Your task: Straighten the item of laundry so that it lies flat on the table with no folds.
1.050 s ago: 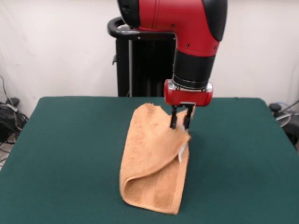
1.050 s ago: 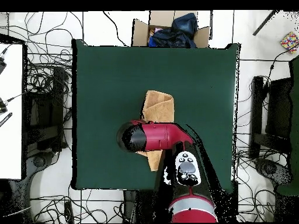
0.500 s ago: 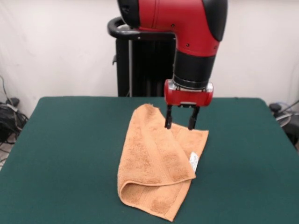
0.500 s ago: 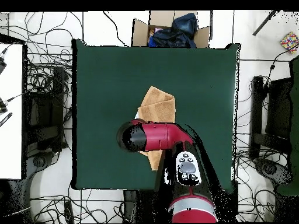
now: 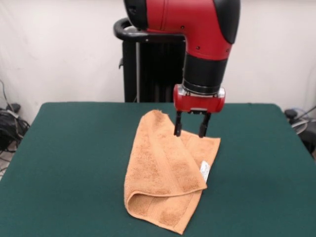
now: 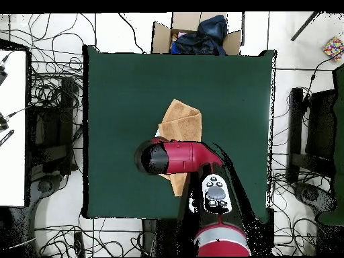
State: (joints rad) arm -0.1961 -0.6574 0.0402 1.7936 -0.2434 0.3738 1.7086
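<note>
Gripper open wide, empty, tips just above the far edge of the towel. Towel folded over itself, lying mid-counter, white tag showing on one edge.

towel mid-table, fingers seemingly just above

Bright, even indoor light, pretty soft. Only faint shadows under the towel; no glare, slightly soft focus.
</note>
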